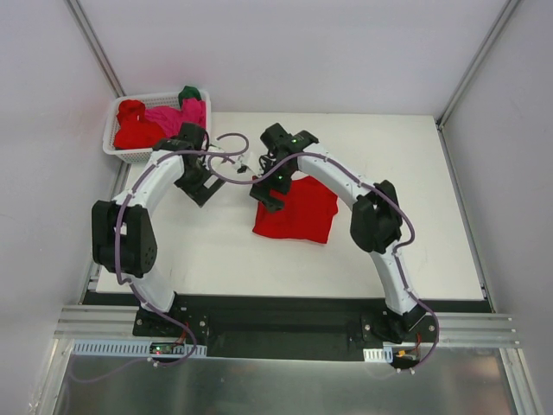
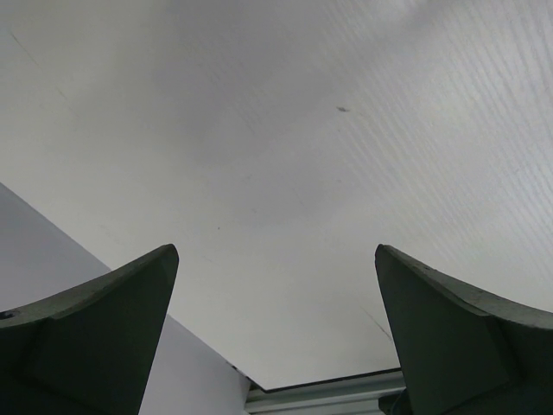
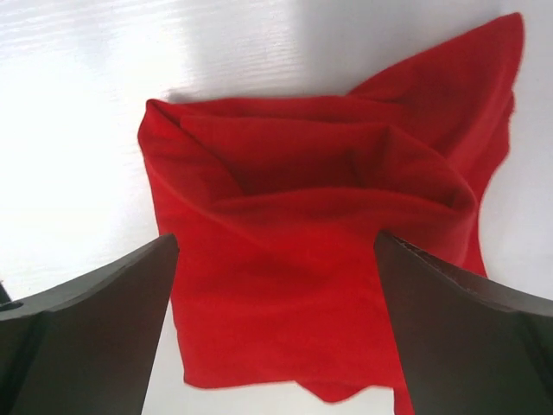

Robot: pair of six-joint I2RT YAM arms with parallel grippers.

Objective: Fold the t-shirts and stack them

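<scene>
Far left, at the table's back corner, I see the basket holding a red t-shirt, pink t-shirt and green t-shirt. Left gripper is spread wide, empty, over bare table. Right gripper is spread too, empty, over the loosely folded red shirt mid-table.

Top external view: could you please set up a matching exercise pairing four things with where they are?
Things:
1. lone red t-shirt
2. magenta-pink t-shirt
3. left hand
4. right hand

Places:
a. open above bare table
b. lying on the table, beside the right arm
c. in the white basket
d. open above thing 1

Pairs: 1-b; 2-c; 3-a; 4-d
</scene>
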